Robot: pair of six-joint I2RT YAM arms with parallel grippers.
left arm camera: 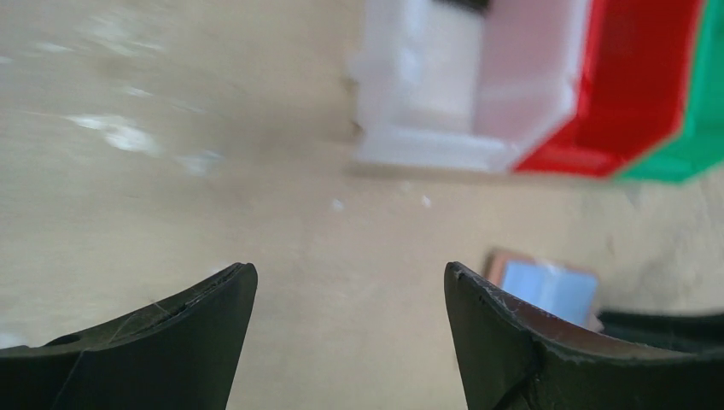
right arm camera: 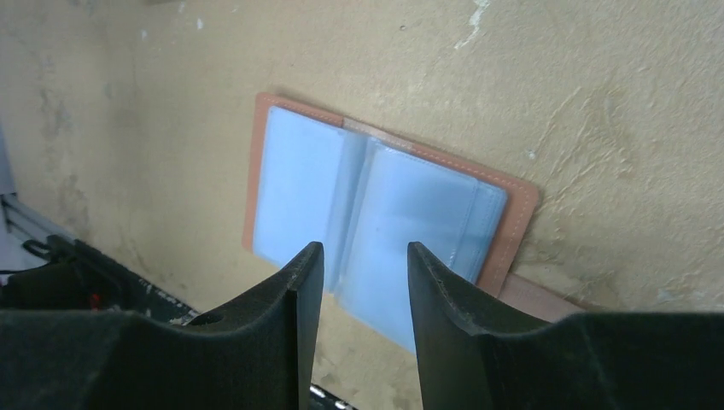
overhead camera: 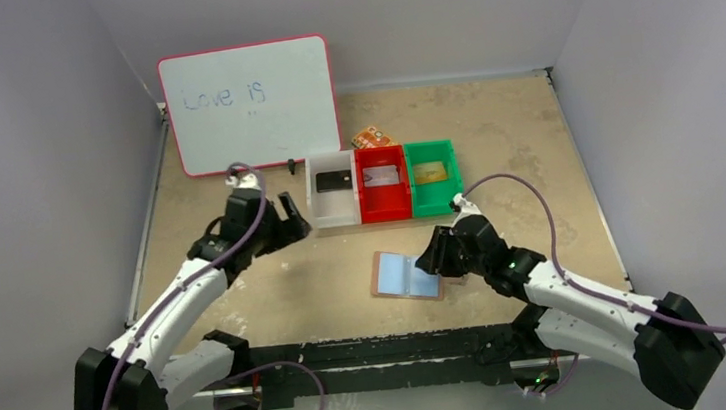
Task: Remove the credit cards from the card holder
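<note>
The card holder (overhead camera: 407, 275) lies open and flat, its pale blue pockets looking empty. Beyond it, 3 cards (overhead camera: 334, 181) sit 1 apiece in the row of bins (overhead camera: 386, 210), so I judge the job nearly finished. My right gripper (right arm camera: 365, 260) hovers just over the card holder, jaws parted and empty. My left gripper (left arm camera: 350, 282), beyond it to the left, gapes empty too.

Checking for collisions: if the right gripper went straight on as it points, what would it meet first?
Probably the open card holder, on its pale blue inside: the right gripper points down at it, jaws apart. Depth is unclear.
</note>
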